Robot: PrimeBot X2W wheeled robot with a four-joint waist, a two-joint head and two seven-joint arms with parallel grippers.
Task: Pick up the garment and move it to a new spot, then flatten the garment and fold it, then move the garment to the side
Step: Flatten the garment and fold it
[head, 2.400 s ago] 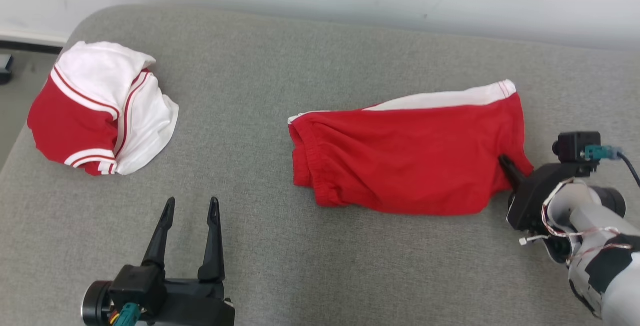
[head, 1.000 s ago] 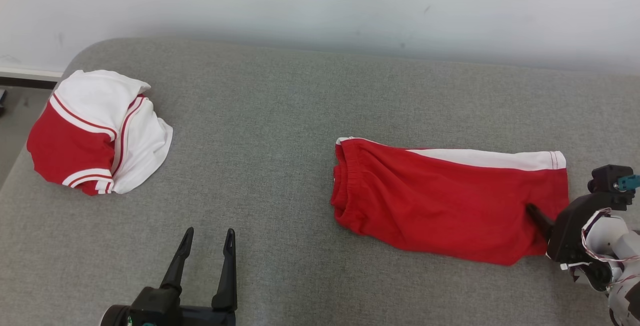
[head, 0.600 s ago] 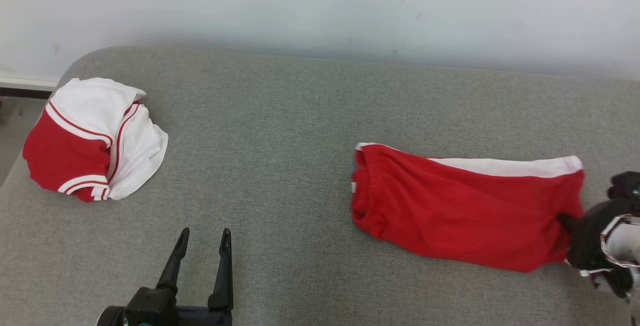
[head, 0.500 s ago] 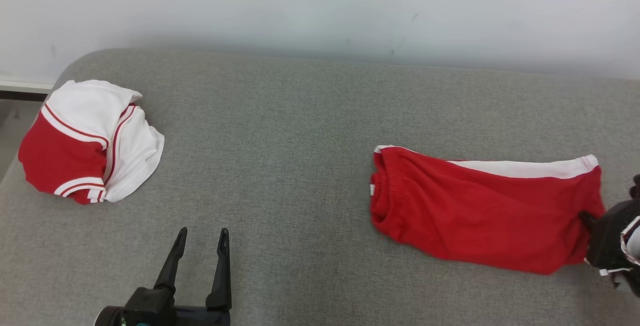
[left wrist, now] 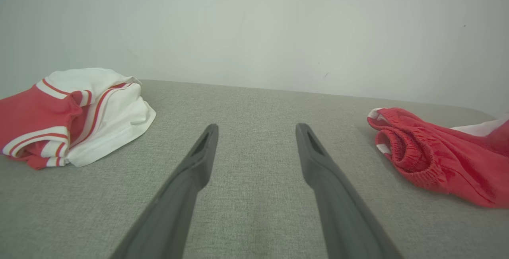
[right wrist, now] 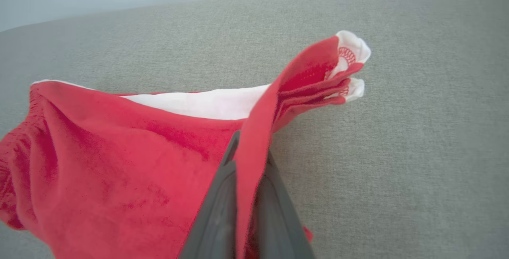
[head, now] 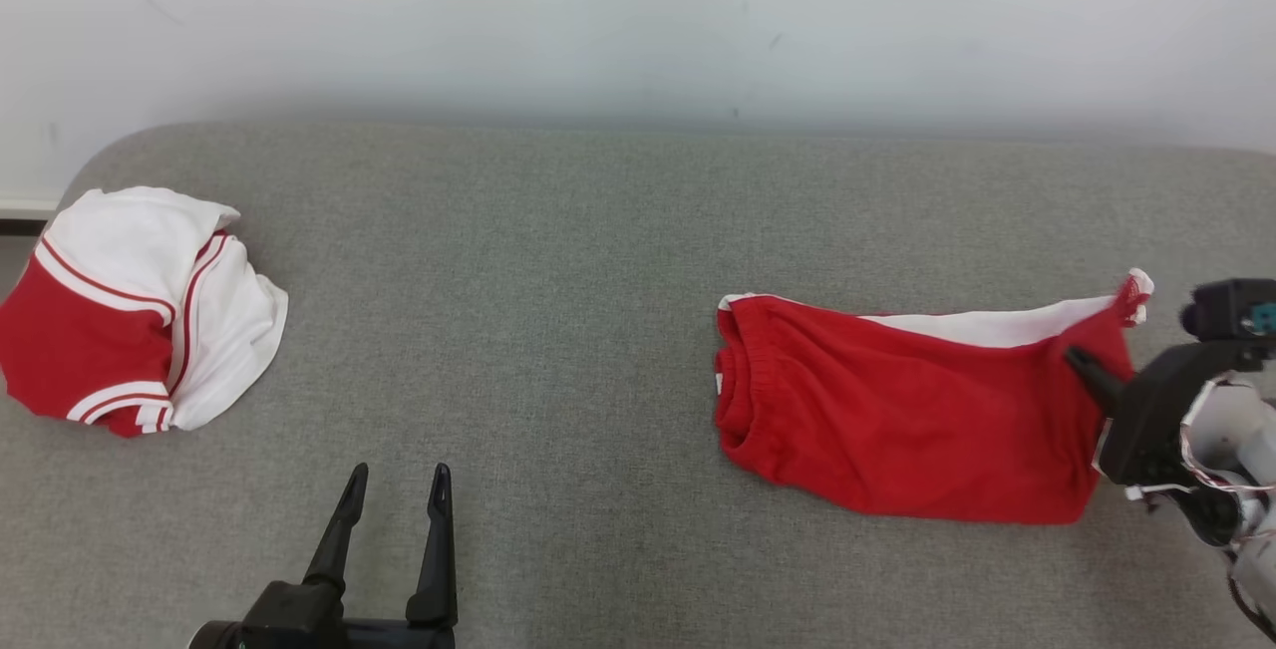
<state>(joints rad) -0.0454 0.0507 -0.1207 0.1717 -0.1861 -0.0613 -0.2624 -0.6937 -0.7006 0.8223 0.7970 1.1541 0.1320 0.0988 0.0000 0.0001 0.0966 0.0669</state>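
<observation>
Raised since a moment ago, the shorts [head: 897,430] hem sits pinched in the right jaws, ready for folding over toward the waistband; left jaws idle, spread.

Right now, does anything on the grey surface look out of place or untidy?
The red shorts have a hem corner raised and bunched, pinched in the shut right gripper. At the left edge, a red and white garment lies crumpled.

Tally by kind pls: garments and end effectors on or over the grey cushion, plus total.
Garments: 2 (red shorts, bundled red-and-white top)
End effectors: 2 (left end effector open, right end effector shut on the red shorts)
Total: 4
</observation>
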